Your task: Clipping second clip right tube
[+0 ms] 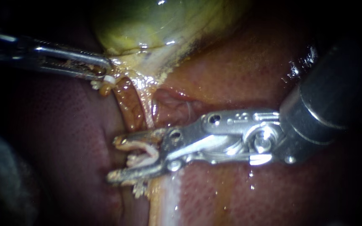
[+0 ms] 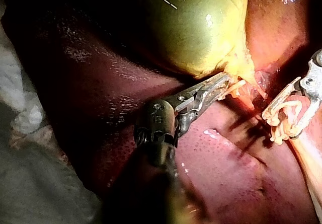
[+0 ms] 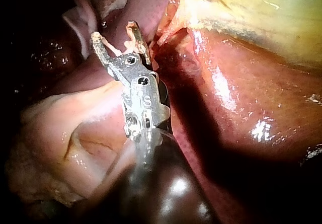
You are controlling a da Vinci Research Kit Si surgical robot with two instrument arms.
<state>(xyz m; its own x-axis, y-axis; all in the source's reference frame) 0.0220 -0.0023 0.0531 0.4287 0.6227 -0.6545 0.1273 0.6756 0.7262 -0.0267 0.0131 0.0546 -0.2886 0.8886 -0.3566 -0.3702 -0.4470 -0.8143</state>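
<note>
The green-yellow gallbladder (image 1: pixel 147 25) lies over the red-brown liver (image 1: pixel 239 71). From its neck an orange-brown tube (image 1: pixel 128 104) and a paler strand (image 1: pixel 148 111) run down. My left instrument (image 1: pixel 107 70) has its jaws shut on tissue at the gallbladder's neck; a small white clip (image 1: pixel 109 79) sits just below them. My right instrument (image 1: pixel 114 159) holds a white clip (image 1: pixel 144 152) between wide-spread jaws, low on the tubes. I cannot tell if a tube lies inside that clip. The right wrist view shows the same jaws (image 3: pixel 113 31) and clip (image 3: pixel 116 47).
A pale band of tissue (image 1: pixel 166 201) runs down below the right instrument's jaws. Wet liver surface (image 2: pixel 236 173) spreads under and beside both shafts. Pale folded tissue (image 3: pixel 60 133) lies beside the right instrument's shaft. Light cloth (image 2: pixel 25 113) shows at the field's edge.
</note>
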